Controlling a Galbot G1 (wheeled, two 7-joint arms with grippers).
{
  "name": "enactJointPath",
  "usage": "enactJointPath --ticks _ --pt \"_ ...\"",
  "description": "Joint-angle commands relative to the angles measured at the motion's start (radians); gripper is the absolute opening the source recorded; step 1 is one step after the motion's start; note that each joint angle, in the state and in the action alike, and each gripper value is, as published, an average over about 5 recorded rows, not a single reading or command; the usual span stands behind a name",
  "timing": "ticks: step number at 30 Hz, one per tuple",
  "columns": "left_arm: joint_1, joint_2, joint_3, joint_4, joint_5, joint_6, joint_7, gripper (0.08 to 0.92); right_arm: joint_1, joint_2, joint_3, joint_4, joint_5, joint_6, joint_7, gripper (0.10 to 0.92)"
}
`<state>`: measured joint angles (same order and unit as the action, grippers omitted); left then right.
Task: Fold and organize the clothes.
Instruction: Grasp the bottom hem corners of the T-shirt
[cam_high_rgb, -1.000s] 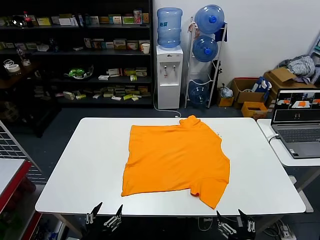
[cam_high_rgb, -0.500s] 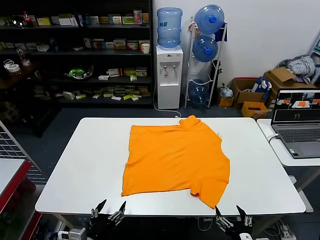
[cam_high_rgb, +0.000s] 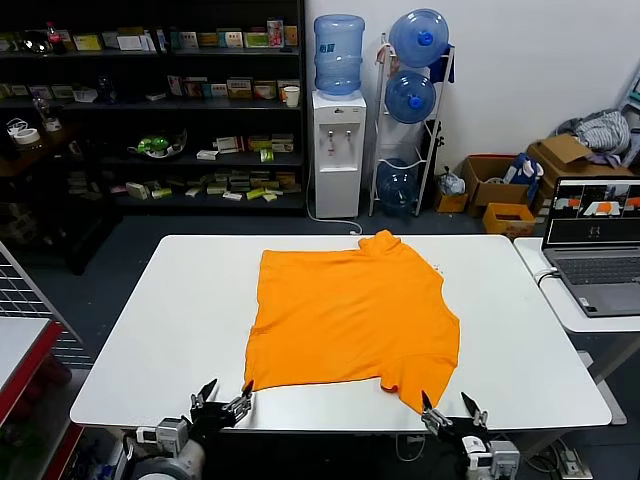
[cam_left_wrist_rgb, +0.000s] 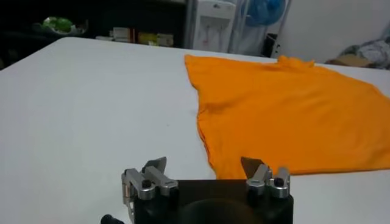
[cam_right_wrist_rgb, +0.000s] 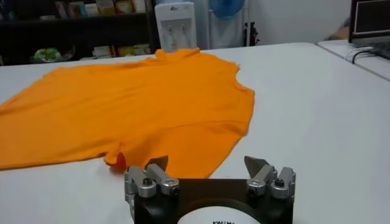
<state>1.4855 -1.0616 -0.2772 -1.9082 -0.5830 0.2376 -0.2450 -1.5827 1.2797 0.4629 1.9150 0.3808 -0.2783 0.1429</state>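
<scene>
The clothes, one bright orange T-shirt (cam_high_rgb: 350, 310), lie spread flat on the white table (cam_high_rgb: 160, 330), collar toward the right. My left gripper (cam_high_rgb: 226, 396) is open at the table's near edge, just before the shirt's near left hem corner (cam_left_wrist_rgb: 214, 172). My right gripper (cam_high_rgb: 447, 408) is open at the near edge, close to the shirt's near right sleeve tip (cam_right_wrist_rgb: 183, 164). Neither gripper touches the fabric. In the wrist views the shirt (cam_left_wrist_rgb: 286, 115) (cam_right_wrist_rgb: 134, 103) stretches away from each open gripper (cam_left_wrist_rgb: 204, 164) (cam_right_wrist_rgb: 207, 163).
A laptop (cam_high_rgb: 598, 240) sits on a side table to the right. Behind the table stand a water dispenser (cam_high_rgb: 339, 130), a rack of water bottles (cam_high_rgb: 415, 100), dark shelves (cam_high_rgb: 150, 110) and cardboard boxes (cam_high_rgb: 500, 185). A wire rack (cam_high_rgb: 25, 300) stands at the left.
Both grippers have come down and moved forward from below the near table edge toward the shirt's near corners. The shirt has not moved.
</scene>
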Motion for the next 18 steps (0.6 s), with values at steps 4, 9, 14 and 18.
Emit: enactJointPath --ticks 4,9,14,18 --pt "-0.045 -0.023 0.029 0.059 0.033 0.001 -0.012 0.813 0.064 0.011 -0.025 -0.061 0.007 -0.019 0.002 0.732" --pt "-0.047 -0.026 0.038 0.063 0.049 -0.008 -0.010 0.697 0.053 0.009 -0.027 -0.068 0.009 -0.024 -0.005 0.594" --pt "-0.048 -0.029 0.049 0.061 0.050 -0.013 -0.009 0.576 0.035 0.003 -0.023 -0.057 0.011 -0.024 -0.009 0.447" --pt "-0.045 -0.031 0.057 0.053 0.049 -0.014 -0.008 0.437 0.021 0.001 -0.020 -0.050 0.011 -0.022 -0.013 0.334"
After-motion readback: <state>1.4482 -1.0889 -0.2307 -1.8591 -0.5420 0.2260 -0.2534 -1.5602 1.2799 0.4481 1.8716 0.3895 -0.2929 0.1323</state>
